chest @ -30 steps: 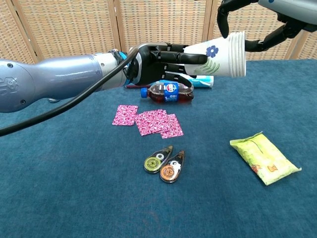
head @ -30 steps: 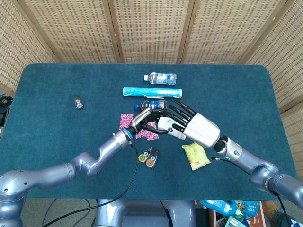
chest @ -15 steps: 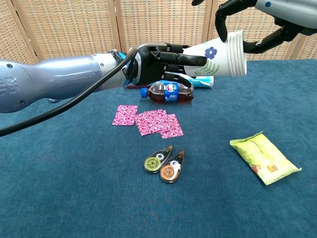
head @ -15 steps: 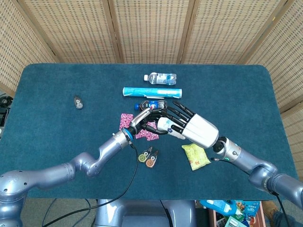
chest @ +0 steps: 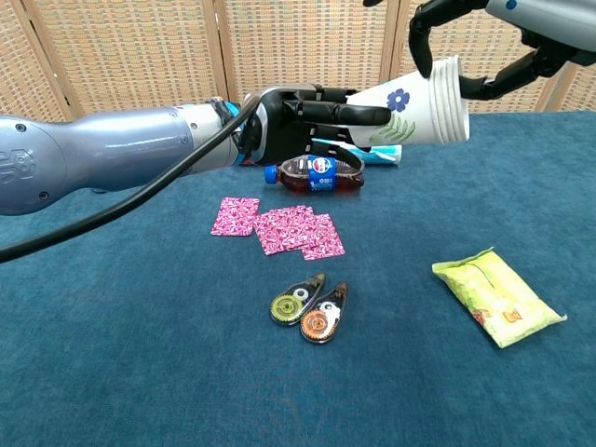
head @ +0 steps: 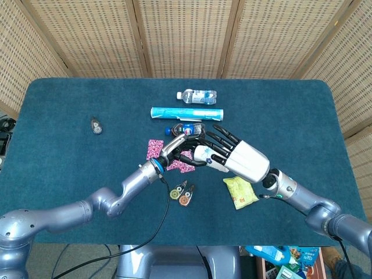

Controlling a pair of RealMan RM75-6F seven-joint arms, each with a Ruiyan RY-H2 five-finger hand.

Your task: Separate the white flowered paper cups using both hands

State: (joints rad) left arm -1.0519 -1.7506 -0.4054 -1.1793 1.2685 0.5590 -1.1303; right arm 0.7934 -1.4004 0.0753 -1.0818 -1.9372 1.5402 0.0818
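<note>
Blue table, wicker screens behind; I've got the cups lifted above the cola bottle, left hand clamped on the narrow base, right hand hooked round the stacked rims. Versus a second ago the stack barely shifted right, rims look still nested, so separation just starting
</note>
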